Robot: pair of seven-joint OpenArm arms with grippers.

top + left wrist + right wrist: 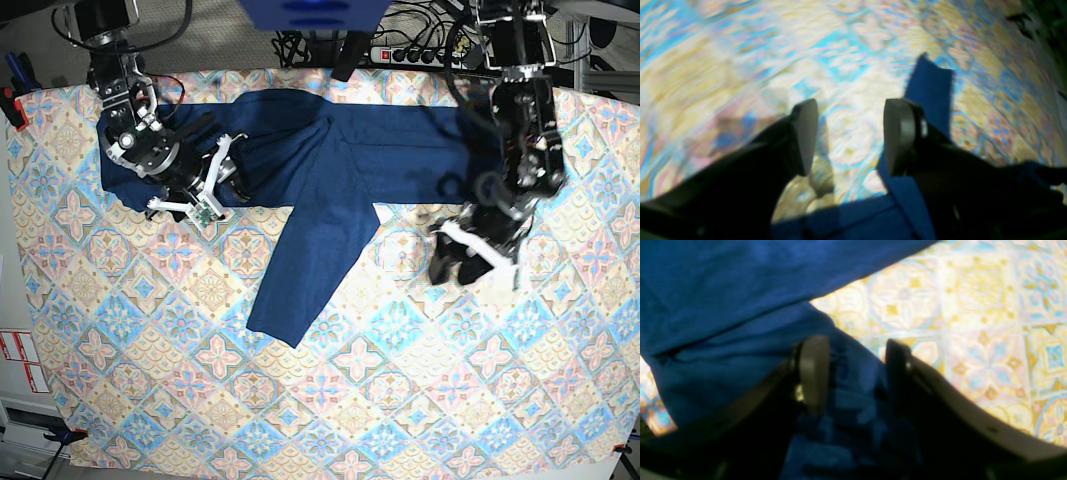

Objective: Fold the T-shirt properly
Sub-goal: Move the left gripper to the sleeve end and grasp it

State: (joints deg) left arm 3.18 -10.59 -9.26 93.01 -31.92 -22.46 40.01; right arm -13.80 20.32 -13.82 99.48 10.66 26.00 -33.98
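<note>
While both of my arms hang over the patterned cloth, the contents read as follows.

Item one, the T-shirt: dark blue, long-sleeved, spread across the far half of the cloth in the base view, body running side to side, one sleeve slanting down toward the near middle of the cloth.

Item two, my right gripper: low at the shirt's end on that view's left. Its wrist camera shows the jaws parted, a fold of blue fabric lying in the gap between the pads; whether the pads touch the fabric I cannot tell, the view being blurred.

Item three, my left gripper: above the cloth just beside the shirt's lower edge on the base view's right. Its wrist camera shows the jaws standing about half open, nothing held, patterned cloth visible in the gap, with blue fabric along the bottom edge and behind one finger.

Item four, a power strip with cables beyond the far edge
</note>
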